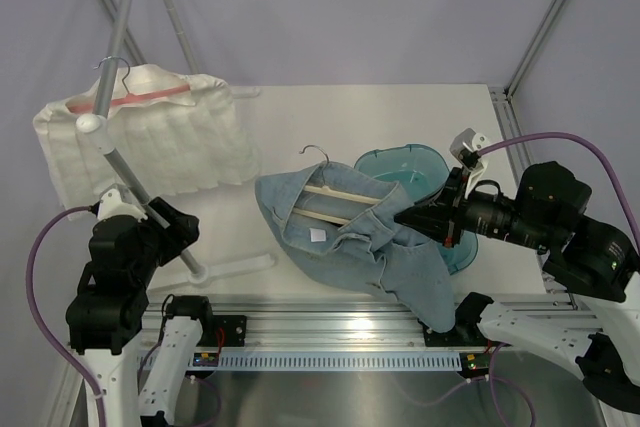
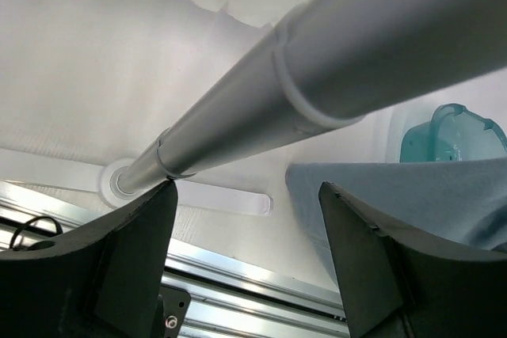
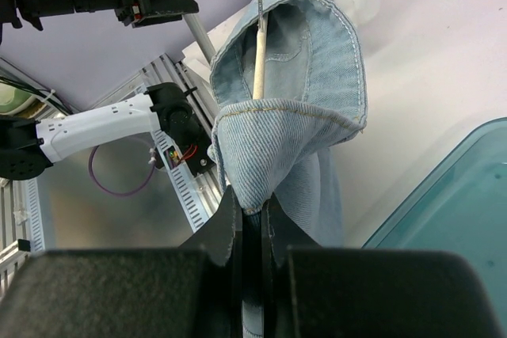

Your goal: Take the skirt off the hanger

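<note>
A light blue denim skirt [image 1: 350, 237] is held up above the white table. A wooden hanger [image 1: 335, 197] with a metal hook is still inside its waist. My right gripper [image 1: 400, 215] is shut on a fold of the skirt [image 3: 281, 132], lifting it; the hanger bar [image 3: 257, 61] shows inside the waist in the right wrist view. My left gripper [image 1: 185, 225] is open and empty at the left, next to the grey rack pole [image 2: 317, 69]. The skirt's edge [image 2: 396, 187] lies to its right.
A teal plastic bin [image 1: 420, 182] stands behind the skirt under the right arm. A clothes rack [image 1: 120, 37] with a white quilted garment [image 1: 150, 132] on a pink hanger stands at the back left; its base foot [image 1: 225, 267] rests near the left gripper.
</note>
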Motion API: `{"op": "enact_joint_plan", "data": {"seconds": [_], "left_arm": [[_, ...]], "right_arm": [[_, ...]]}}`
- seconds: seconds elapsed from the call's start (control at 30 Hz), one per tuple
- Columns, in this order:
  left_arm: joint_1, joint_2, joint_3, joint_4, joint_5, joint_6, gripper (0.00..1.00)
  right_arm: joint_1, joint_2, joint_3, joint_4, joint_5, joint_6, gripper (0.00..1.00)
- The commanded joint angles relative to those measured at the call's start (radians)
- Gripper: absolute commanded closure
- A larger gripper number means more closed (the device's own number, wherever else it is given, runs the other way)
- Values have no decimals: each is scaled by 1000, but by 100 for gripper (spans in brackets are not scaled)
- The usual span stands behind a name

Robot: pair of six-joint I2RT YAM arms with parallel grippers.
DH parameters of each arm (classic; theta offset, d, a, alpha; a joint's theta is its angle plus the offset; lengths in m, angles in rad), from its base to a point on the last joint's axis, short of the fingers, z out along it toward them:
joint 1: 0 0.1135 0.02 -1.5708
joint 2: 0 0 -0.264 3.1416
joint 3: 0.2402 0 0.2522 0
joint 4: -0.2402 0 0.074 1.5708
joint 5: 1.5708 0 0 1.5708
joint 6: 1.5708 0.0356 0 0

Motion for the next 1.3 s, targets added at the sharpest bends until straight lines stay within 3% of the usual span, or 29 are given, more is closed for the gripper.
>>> {"op": "enact_joint_plan", "data": {"seconds": [0.0,0.37,0.57,0.7,0.83,1.0,1.13,1.27], "left_arm": [[5,55,54,84,-44,39,23],[5,49,68,99,218,18,22],[5,-43,131,18,128,-88,21],[5,-113,94,3,154,-134,20],[5,-150,48,18,283,-162,23],[5,-163,2,182,511,-212,29],[75,-74,101,182,528,-180,30],[170,-1,168,251,647,-223,32]], "right_arm": [[-6,-23,50,92,14,0,100],[-6,-46,30,1,30,7,100],[-6,-44,35,-20,20,10,100],[-6,-44,50,-39,27,3,100],[-6,-49,53,-40,30,4,100],[-6,-52,23,-35,29,6,100],[-6,-29,16,-22,9,15,100],[-6,-9,16,0,-3,24,100]]}}
